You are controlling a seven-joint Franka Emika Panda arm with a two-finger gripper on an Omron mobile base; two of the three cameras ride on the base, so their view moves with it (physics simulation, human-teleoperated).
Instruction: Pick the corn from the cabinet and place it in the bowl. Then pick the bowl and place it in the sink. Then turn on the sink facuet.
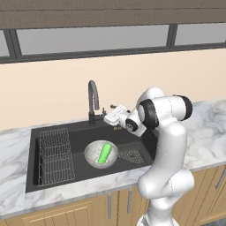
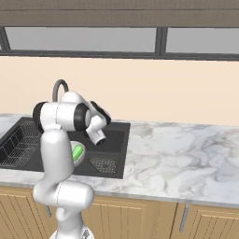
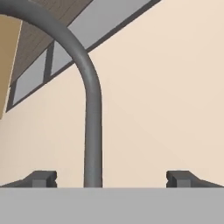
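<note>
Two of the three jobs look finished to us, judging by how things lie: in the left base view the black sink (image 1: pixel 79 145) fills the middle left of the frame, set into the marble counter (image 1: pixel 207 132), with its wire rack (image 1: pixel 55 155) at the left end. Right of the rack sits the bowl (image 1: pixel 101 154) on the basin floor, and the green corn (image 1: pixel 104 152) lies tilted inside it. What remains, we judge, is turning on the tap (image 1: pixel 92 101), which rises at the back rim of the sink just above the bowl in the frame. Our gripper (image 1: pixel 107 113) reaches toward it from the right, close beside its stem, the fingers spread wide and holding nothing. In the hand view the arched pipe (image 3: pixel 89 113) stands between the two fingertips (image 3: pixel 43 178), nearer the left one. We cannot make out the small lever, so we should find it first, then push it with one finger rather than squeeze the pipe.
</note>
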